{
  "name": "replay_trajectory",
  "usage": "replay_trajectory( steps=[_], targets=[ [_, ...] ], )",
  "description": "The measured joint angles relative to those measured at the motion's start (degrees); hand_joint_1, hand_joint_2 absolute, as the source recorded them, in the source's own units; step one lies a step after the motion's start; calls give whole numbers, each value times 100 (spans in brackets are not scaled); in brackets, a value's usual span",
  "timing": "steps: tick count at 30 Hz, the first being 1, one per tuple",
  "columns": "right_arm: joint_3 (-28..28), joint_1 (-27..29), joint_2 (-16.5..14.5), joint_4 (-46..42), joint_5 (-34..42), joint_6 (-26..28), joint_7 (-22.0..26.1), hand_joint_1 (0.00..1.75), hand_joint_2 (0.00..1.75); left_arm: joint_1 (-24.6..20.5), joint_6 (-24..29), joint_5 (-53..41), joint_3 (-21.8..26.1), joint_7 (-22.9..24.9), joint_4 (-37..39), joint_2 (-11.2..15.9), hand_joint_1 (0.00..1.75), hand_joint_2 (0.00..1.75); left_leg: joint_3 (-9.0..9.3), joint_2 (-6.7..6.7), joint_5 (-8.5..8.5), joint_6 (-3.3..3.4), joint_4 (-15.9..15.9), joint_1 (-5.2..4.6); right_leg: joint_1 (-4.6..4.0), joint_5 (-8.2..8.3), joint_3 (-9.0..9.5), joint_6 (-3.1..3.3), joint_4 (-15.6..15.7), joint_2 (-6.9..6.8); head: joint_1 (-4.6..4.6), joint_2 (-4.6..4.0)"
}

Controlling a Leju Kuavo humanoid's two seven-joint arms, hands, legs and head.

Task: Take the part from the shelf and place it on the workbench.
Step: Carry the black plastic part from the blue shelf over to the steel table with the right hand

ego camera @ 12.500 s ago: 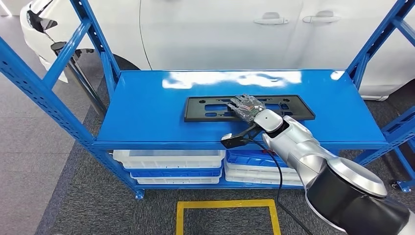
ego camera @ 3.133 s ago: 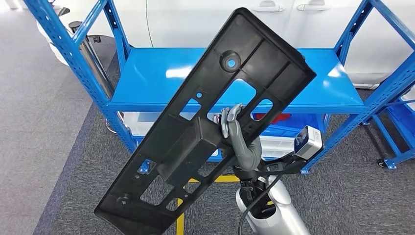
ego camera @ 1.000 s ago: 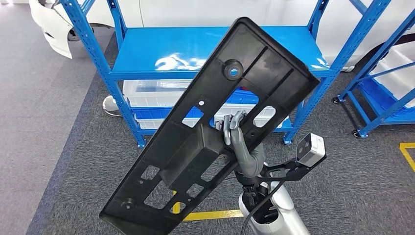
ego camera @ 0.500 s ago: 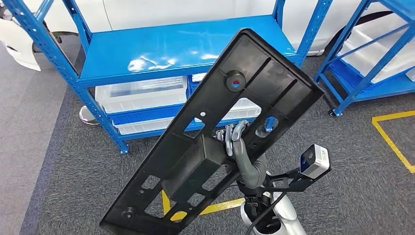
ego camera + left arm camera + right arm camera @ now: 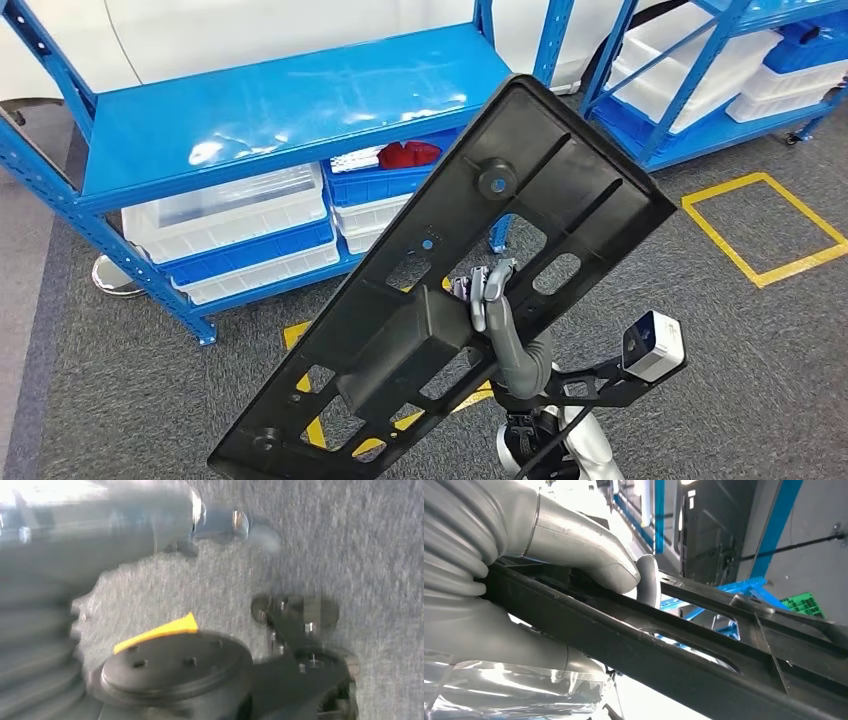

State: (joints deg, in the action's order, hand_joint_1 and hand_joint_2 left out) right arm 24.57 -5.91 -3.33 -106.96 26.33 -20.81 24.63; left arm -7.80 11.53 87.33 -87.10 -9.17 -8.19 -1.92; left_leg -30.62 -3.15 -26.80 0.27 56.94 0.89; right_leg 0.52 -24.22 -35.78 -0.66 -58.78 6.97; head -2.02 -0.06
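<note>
Head view: a long black slotted part (image 5: 450, 290) is being held up tilted in front of the robot, gripped near its middle by the right hand (image 5: 485, 295), whose fingers are being hooked through one opening. The left hand (image 5: 60, 545) is blurred, but it is open and empty. The carrying step is judged to be under way; a workbench must next be found. Blue shelving (image 5: 260, 110) with white bins (image 5: 230, 215) is standing on grey carpet (image 5: 120, 380) marked with yellow tape (image 5: 765, 230).

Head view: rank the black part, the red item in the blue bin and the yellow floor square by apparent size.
1. Black part, though nearness to the camera inflates it.
2. Yellow floor square.
3. Red item.
</note>
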Motion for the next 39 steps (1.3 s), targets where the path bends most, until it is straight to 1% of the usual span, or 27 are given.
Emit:
replay_trajectory(
  steps=[1,3,5,6,7,8,9,11,12,14,16,18,19,20,21,22,23,25,27,29,30,32,34,35,36,37,39],
  targets=[
    [-17,4,2,-13,-4,-1,4,175,175,-5,3,2,0,-1,2,-3,0,175,8,88,26,31,-36,11,-13,-104,-76,-34,-153,-159,1,-1],
    [-38,7,5,-24,-9,-2,10,175,175,4,10,5,0,-3,6,-5,0,175,5,267,46,71,-64,6,-12,-478,-385,-94,-811,-531,2,-1],
    [-47,23,9,-23,-13,-3,9,175,175,24,10,5,0,-2,6,-5,0,175,-14,450,44,79,-56,-6,22,-743,-691,-141,-1480,-642,2,0],
    [-50,29,11,-22,-14,-7,8,175,175,27,11,5,0,-1,6,-6,0,175,-20,536,41,76,-51,-7,38,-724,-708,-158,-1553,-659,3,0],
    [-51,31,13,-23,-15,-12,7,175,175,24,12,5,0,0,6,-8,0,175,-23,617,35,69,-44,-7,51,-606,-600,-167,-1387,-686,2,0],
    [-52,31,13,-26,-15,-18,7,175,175,18,13,5,0,0,6,-10,0,175,-19,691,26,58,-36,-7,58,-429,-383,-166,-1023,-746,2,0],
    [-55,28,14,-32,-17,-22,7,175,175,11,14,5,0,1,6,-12,0,175,-12,756,12,40,-25,-16,50,-286,-135,-149,-588,-876,2,0],
    [-60,24,14,-52,-25,-27,9,175,175,3,16,8,-1,0,6,-14,0,175,1,860,-20,-14,-3,-46,8,-142,177,-56,-14,-1067,1,0],
    [-64,26,15,-63,-29,-34,10,175,175,3,20,11,-1,0,6,-14,0,175,8,907,-31,-45,4,-61,-18,-149,205,-5,64,-1096,1,1],
    [-76,43,17,-86,-40,-55,13,175,175,-1,27,19,-1,-4,6,-15,0,175,27,993,-54,-112,2,-62,-25,-127,190,82,78,-961,1,1],
    [-87,58,16,-108,-51,-77,16,175,175,-13,34,26,0,-12,6,-16,0,175,-14,833,-200,-172,165,-37,5,-94,204,153,121,-839,0,1],
    [-91,62,13,-118,-56,-89,18,175,175,-5,41,33,0,-19,6,-16,0,175,-270,527,-554,-208,775,-15,21,-71,208,198,139,-718,0,1],
    [-92,65,12,-117,-57,-90,17,175,175,10,44,38,0,-21,6,-16,0,175,-458,439,-732,-217,1177,-14,19,-67,200,209,136,-643,0,1],
    [-92,72,11,-116,-60,-90,15,175,175,25,45,42,0,-22,6,-16,0,175,-616,396,-834,-222,1498,-13,15,-64,194,214,130,-563,1,1],
    [-92,75,11,-115,-64,-91,13,175,175,31,46,47,0,-22,6,-16,0,175,-697,378,-823,-223,1640,-12,13,-64,188,215,122,-481,1,0],
    [-92,76,10,-114,-72,-94,10,175,175,34,46,49,0,-22,6,-16,0,175,-675,364,-697,-219,1563,-11,13,-65,188,212,111,-397,1,0],
    [-92,72,9,-114,-80,-98,8,175,175,31,45,50,0,-21,6,-16,0,175,-554,325,-485,-211,1274,-5,15,-68,190,204,97,-316,0,0],
    [-92,44,6,-113,-104,-112,4,175,175,35,43,49,0,-21,6,-16,0,175,-237,38,-130,-180,524,28,17,-79,168,163,47,-161,1,-1],
    [-92,-9,5,-105,-141,-130,-4,175,175,43,38,50,0,-18,6,-16,0,175,-92,-199,-56,-136,161,42,24,-66,101,85,15,-25,-1,1],
    [-103,-64,5,-87,-168,-142,-11,175,175,40,28,55,0,-12,6,-16,0,175,-86,-128,-58,-68,123,38,40,-23,49,-8,29,114,-1,2],
    [-118,-92,6,-75,-175,-146,-10,175,175,33,21,58,0,-10,7,-16,0,175,-79,-57,-38,-26,97,44,38,-28,27,-43,12,98,0,2],
    [-170,-214,11,-38,-192,-158,-9,175,175,20,7,68,0,-19,8,-17,0,175,-65,113,-1,55,48,54,21,-208,-137,-95,-300,-193,5,1],
    [-236,-355,20,8,-213,-174,-9,175,175,33,-4,76,0,-29,8,-18,0,175,-68,293,0,96,43,14,17,-561,-489,-126,-1020,-558,9,1],
    [-270,-402,27,31,-224,-180,-9,175,175,44,-8,78,0,-31,8,-18,0,175,-73,384,-4,103,46,-4,23,-689,-651,-135,-1359,-627,9,1],
    [-309,-434,40,56,-239,-184,-10,175,175,50,-9,79,0,-33,8,-18,0,175,-76,470,-9,108,47,-15,25,-724,-732,-137,-1542,-660,9,1],
    [-350,-467,57,81,-254,-187,-10,175,175,49,-7,80,0,-34,8,-19,0,175,-76,549,-13,110,49,-23,25,-663,-706,-131,-1517,-678,9,1],
    [-432,-568,96,126,-281,-187,-11,175,175,35,-2,78,0,-37,8,-25,0,175,-61,690,-27,102,50,-43,6,-331,-324,-80,-849,-796,9,0]
  ],
)
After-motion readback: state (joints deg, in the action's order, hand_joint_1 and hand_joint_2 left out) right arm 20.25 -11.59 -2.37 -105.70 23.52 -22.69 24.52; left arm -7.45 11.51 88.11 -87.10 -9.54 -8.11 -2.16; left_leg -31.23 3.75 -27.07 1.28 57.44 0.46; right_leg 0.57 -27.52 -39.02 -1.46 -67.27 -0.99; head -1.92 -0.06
